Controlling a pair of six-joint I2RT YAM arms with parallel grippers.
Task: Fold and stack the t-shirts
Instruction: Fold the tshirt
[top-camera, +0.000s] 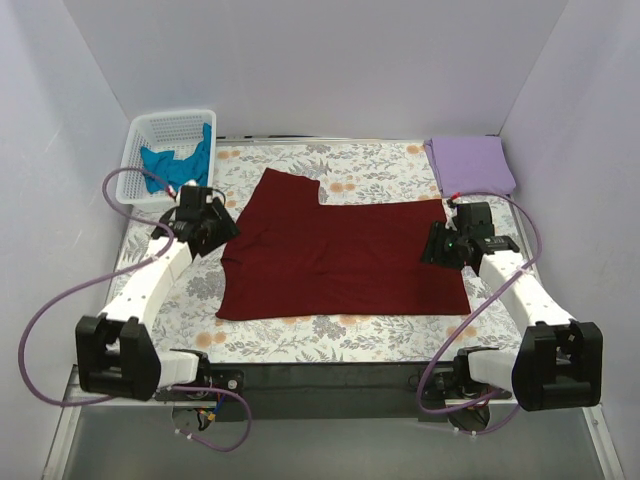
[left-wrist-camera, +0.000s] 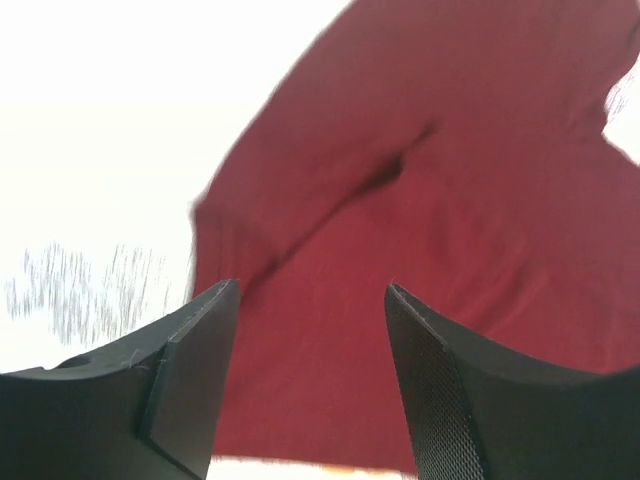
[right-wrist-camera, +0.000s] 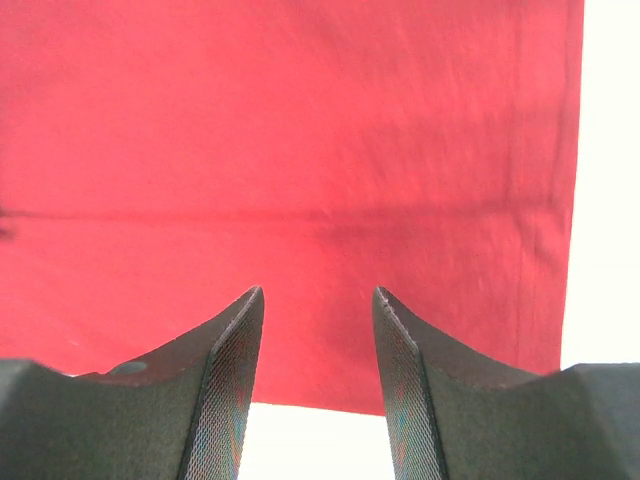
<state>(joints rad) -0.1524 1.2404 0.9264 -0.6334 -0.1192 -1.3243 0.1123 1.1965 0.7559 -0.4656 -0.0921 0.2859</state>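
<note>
Pale walls box in your worktop (top-camera: 330, 376), which is covered by a floral cloth (top-camera: 370, 172). You have 3 t-shirts in view. The maroon t-shirt (top-camera: 340, 255) lies folded in half lengthwise at the centre. The lavender t-shirt (top-camera: 472, 163) sits folded at the far right corner. The teal t-shirt (top-camera: 176, 166) is bundled in the white basket (top-camera: 150, 128) at the far left. Your left claw (left-wrist-camera: 310, 300) hangs over the maroon t-shirt's left edge, jaws apart and gripping nothing. Your right claw (right-wrist-camera: 318, 300) hangs over its right edge near the hem, jaws likewise apart, with nothing between them.
</note>
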